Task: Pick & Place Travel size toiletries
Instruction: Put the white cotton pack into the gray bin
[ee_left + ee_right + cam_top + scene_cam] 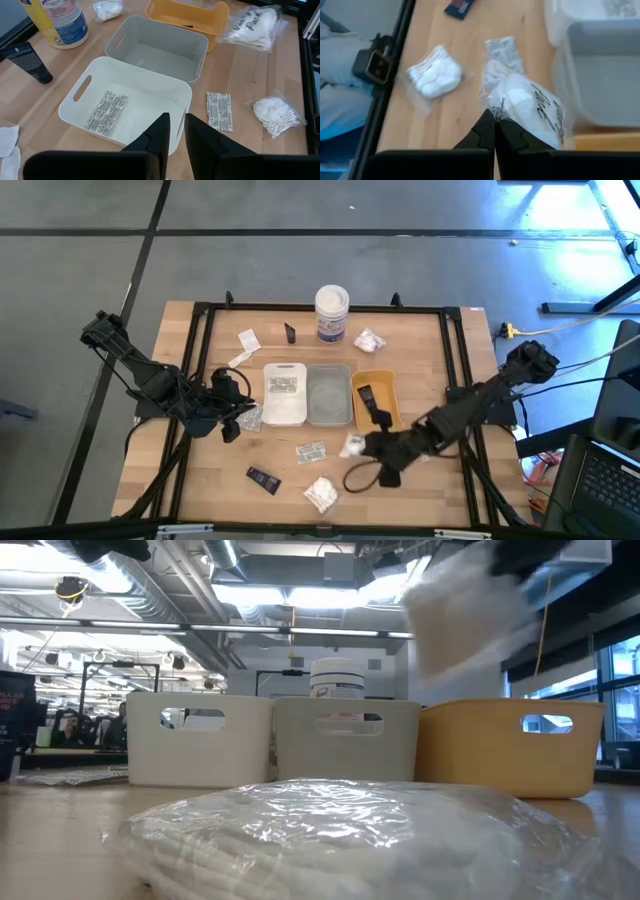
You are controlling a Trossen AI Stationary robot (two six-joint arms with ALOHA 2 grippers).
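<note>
3 trays (329, 395) side by side; tub (332, 314) behind them.

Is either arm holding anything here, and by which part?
The right gripper pinches the white wrapped vanity pack by the edge of its plastic wrap. The left gripper, near the white tray, holds nothing visible.

Wooden table (200, 480) with 3 trays (329, 394), toiletries (311, 451)

Pale wooden table (420, 490), matt plastic trays (150, 47), glossy crinkled clear wrap on the bundle (340, 830).
</note>
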